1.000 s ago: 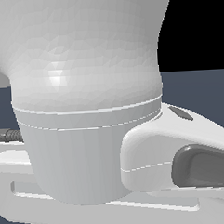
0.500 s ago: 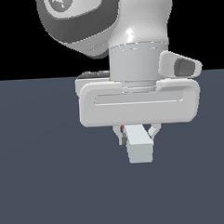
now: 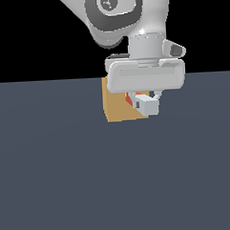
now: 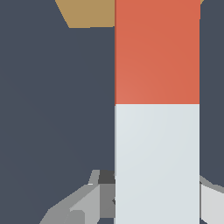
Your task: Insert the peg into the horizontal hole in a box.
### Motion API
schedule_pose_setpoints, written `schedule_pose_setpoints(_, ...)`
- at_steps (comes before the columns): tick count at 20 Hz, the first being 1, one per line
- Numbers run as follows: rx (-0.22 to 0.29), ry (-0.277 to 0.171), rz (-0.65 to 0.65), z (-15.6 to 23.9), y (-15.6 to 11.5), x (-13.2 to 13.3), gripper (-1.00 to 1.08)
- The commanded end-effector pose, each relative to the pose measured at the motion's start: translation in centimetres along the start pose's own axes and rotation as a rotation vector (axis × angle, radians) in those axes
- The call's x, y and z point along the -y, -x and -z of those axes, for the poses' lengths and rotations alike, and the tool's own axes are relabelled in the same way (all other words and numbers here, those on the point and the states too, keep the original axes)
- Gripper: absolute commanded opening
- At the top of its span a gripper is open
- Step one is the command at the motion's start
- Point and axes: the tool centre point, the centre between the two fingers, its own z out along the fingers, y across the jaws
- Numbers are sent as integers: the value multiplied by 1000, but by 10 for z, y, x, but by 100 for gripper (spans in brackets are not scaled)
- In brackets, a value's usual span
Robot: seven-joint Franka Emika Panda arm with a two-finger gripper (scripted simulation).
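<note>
While the box [image 3: 117, 106] sits on the worktop [image 3: 92, 185], the peg [image 3: 146, 105] hangs just in front of it in the exterior view, clamped at its white end by the fingers [image 3: 156, 96]. Any misalignment with the unseen hole would likely jam the orange tip against the face.

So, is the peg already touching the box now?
Cannot tell. In the wrist view the peg overlaps the box at the picture's edge, with no gap or contact visible. In the exterior view the end effector hides part of the peg's orange end.

Obstacle: tan cube-like box [image 3: 117, 106], directly behind the gripper [image 3: 146, 102].
Dark grey floor [image 3: 115, 183] bare on every other side.
</note>
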Motion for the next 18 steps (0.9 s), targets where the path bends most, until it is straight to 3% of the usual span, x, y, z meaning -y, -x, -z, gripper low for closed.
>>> schedule_pose_setpoints(1,1,2,16,7,-15,-7,-100)
schedule_pose_setpoints(6,0,2,32,12,-30,-14,-100)
schedule_pose_setpoints(18,0,3,40,15,-34,-18,-100)
